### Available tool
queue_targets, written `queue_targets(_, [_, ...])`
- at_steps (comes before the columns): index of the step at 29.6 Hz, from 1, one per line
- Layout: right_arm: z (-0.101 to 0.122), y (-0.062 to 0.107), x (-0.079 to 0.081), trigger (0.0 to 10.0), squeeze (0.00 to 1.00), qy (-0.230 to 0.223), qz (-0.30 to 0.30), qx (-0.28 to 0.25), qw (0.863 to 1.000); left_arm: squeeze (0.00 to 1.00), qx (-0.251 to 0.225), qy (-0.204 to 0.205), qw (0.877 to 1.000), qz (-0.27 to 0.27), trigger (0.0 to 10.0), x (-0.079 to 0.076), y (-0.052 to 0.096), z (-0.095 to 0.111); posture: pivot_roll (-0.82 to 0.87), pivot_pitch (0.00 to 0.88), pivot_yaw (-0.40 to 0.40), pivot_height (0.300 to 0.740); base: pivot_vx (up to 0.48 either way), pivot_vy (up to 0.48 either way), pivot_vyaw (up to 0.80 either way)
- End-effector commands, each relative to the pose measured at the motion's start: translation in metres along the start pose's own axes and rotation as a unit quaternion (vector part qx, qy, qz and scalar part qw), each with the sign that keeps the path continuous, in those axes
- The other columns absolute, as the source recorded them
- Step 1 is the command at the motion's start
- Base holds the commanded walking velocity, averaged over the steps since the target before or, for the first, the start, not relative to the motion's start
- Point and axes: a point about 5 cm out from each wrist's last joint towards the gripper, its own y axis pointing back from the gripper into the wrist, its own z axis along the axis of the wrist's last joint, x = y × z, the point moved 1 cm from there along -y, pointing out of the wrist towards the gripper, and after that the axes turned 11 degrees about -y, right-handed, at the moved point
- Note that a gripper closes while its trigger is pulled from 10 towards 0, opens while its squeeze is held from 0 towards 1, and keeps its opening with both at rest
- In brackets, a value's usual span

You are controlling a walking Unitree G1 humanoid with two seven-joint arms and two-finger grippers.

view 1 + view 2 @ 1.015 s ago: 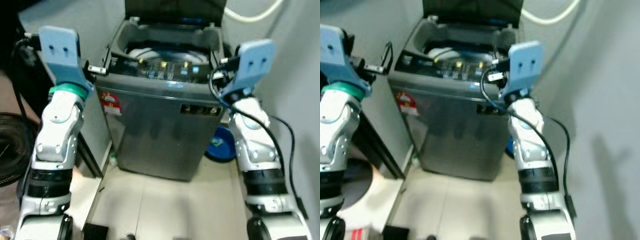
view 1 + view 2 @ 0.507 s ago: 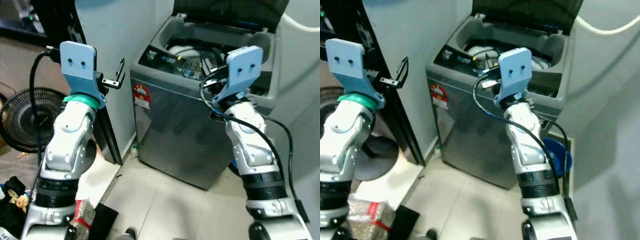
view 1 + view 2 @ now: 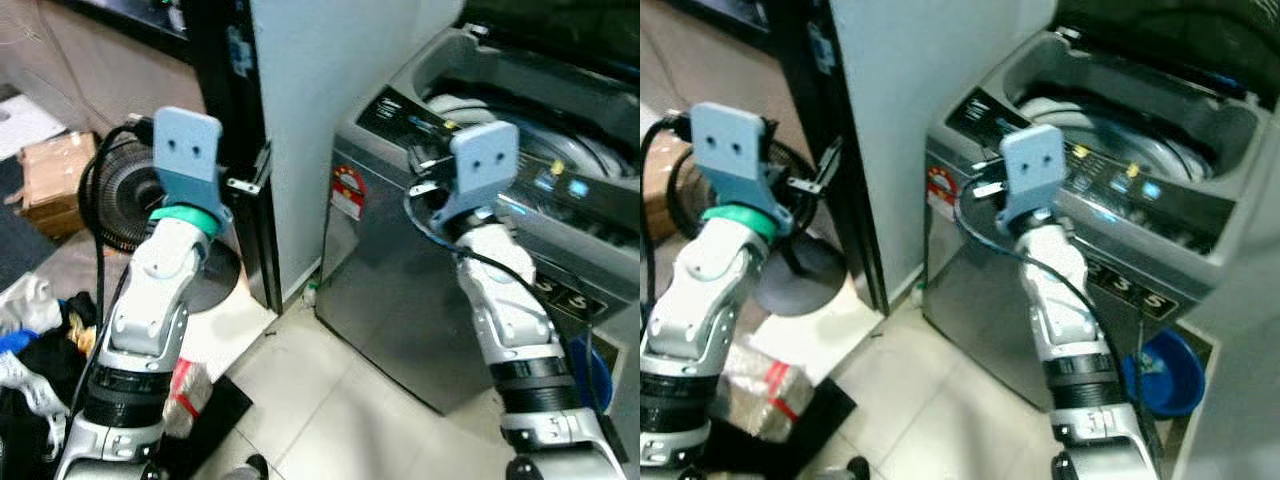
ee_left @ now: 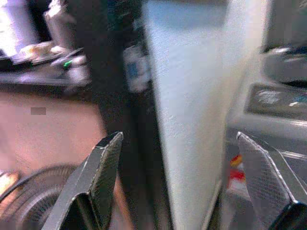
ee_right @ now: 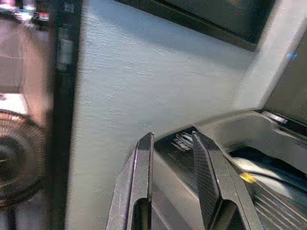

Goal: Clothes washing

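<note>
Pale tile floor [image 3: 330, 400] w/ a grey washer [image 3: 400, 290] standing on it. Blue bowl [image 3: 1165, 375] beside washer. Black fan [image 3: 125, 195] stands near dark door frame. Pile of clothes, maybe [image 3: 30, 340]. Bubble-wrapped box [image 3: 760, 400] on a black mat [image 3: 805, 425].

Beside our right arm we see the washing machine [image 3: 400, 290], its body brushed grey metal with a dull sheen and its control panel [image 3: 1110, 190] glossy dark plastic. The wall panel [image 4: 187, 120] between our grippers looks matt with a fine rough grain. Our left gripper [image 4: 184, 182] has fingers [image 4: 103, 177] of black textured plastic. Near our left arm lie soft crumpled clothes [image 3: 30, 340]; the floor tiles [image 3: 320, 400] look smooth and pale.
</note>
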Motion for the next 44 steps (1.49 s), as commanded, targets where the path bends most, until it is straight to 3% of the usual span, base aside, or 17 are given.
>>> queue_targets(1, [-0.005, 0.004, 0.000, 10.0, 0.00, 0.001, 0.000, 0.006, 1.000, 0.00, 0.005, -0.003, 1.000, -0.002, 10.0, -0.002, 0.000, -0.001, 0.01, 0.013, -0.003, 0.740, 0.000, 0.000, 0.79])
queue_targets(44, [-0.021, 0.013, -0.002, 10.0, 0.00, -0.004, 0.000, 0.030, 1.000, 0.00, 0.023, -0.011, 1.000, 0.008, 10.0, 0.003, 0.002, -0.010, 0.01, 0.028, 0.002, 0.740, 0.000, 0.000, 0.79])
